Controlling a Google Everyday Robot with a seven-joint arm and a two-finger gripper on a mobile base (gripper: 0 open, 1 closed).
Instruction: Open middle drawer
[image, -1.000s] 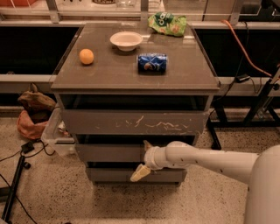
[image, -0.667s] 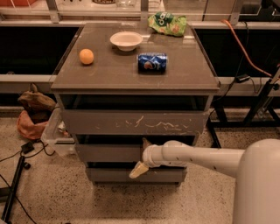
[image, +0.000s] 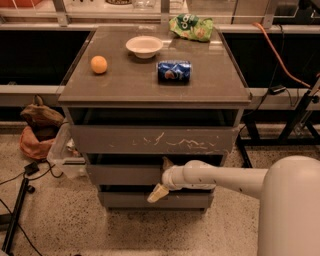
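Note:
The middle drawer is a plain grey front in the grey cabinet. It sits under the wider, white-scratched top drawer and above the short bottom drawer. My gripper is at the end of the white arm coming in from the right and sits against the middle drawer's front, near its centre. Its upper finger reaches into the dark gap above the middle drawer. The lower finger hangs in front of the bottom drawer. The fingers stand apart and hold nothing. The arm hides the right half of the middle drawer.
On the cabinet top are an orange, a white bowl, a blue can lying on its side and a green chip bag. A brown bag and a clear plastic bin sit on the floor at the left, with cables nearby. Black frame legs stand at the right.
My gripper and wrist have shifted slightly to the left along the middle drawer's front. The drawers look unmoved.

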